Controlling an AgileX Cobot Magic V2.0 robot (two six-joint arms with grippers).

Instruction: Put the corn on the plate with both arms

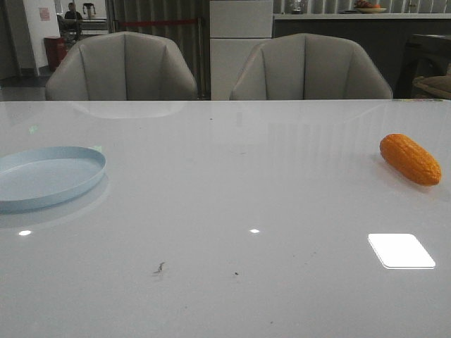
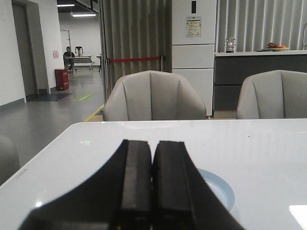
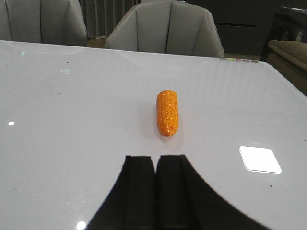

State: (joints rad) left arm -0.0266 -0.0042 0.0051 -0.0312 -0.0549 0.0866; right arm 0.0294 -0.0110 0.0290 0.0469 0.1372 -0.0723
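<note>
Corn [image 1: 410, 159] lies on its side near the right edge of the white table [image 1: 232, 211], toward the far half, its long axis slanting from far-left to near-right in the front view; the pale blue plate [image 1: 42, 176] sits at the left edge, cut off by the frame there, well apart from the corn with the whole width of bare tabletop between them; we see only a few dark specks and bright light reflections on that stretch.

We find no writing we can read; a poster [image 2: 193, 27] on the white cabinet behind the chairs carries print too small to make out, and a pinkish notice on the far wall is likewise illegible.

The left gripper [image 2: 152, 191] has its two black fingers pressed together with nothing between them, hovering over the table with the plate's rim [image 2: 225, 191] showing just beyond; the right gripper [image 3: 155, 191] is likewise closed and empty, the corn [image 3: 167, 112] lying ahead of its tips, apart from them, end-on toward it.

Two grey chairs [image 1: 121, 67] stand behind the far edge.
</note>
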